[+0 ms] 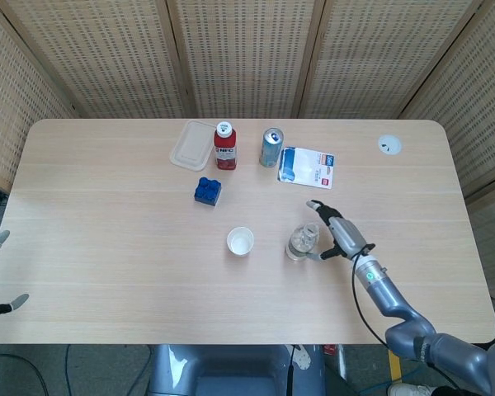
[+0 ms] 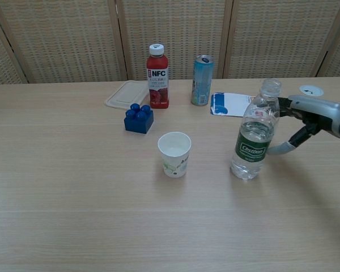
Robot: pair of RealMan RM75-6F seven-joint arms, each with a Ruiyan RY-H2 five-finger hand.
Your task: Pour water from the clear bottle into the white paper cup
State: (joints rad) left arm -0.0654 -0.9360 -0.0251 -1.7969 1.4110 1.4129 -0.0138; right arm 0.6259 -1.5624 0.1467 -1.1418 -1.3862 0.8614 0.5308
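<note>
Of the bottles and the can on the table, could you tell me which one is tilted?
The clear bottle, beside the right hand, leans right with its cap off. The red bottle and the can stand upright.

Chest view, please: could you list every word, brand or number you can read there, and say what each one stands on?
"NFC": white label of the red juice bottle.
Green label on the clear bottle: white brand script, "Cestbon".
Blue and white packet: print too small.
Blue can and paper cup: no legible text.
</note>
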